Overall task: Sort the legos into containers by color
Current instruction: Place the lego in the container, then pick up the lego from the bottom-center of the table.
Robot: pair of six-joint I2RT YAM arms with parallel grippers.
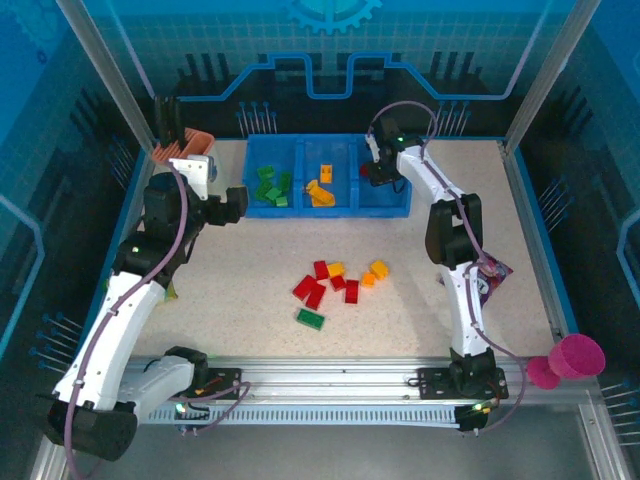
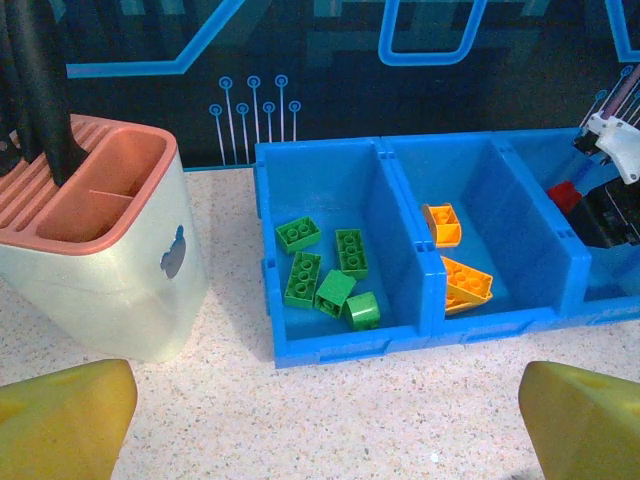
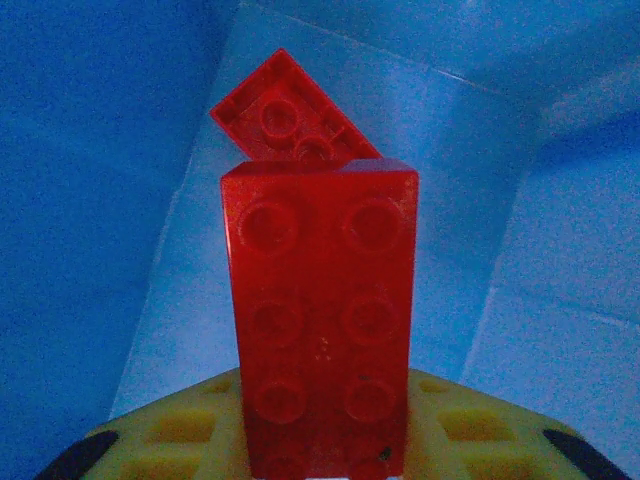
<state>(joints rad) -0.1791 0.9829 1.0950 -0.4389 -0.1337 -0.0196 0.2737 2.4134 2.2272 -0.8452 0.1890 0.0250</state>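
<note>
Red brick (image 3: 320, 320) masks right gripper (image 1: 378, 175), grip unclear, left gripper (image 2: 320, 430) spread wide, fingertips (image 2: 70, 415) cropped.

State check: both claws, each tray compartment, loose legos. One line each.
left claw: open, empty, in front of the tray.
right claw: inside right compartment, long red brick against its finger; grip unclear.
left compartment: five green bricks.
middle compartment: orange bricks.
right compartment: second red brick lying inside.
loose legos: red, orange, one green, on the table.

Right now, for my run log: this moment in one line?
left pincer: open, empty | right pincer: red brick, over right compartment | loose bricks: on table
</note>
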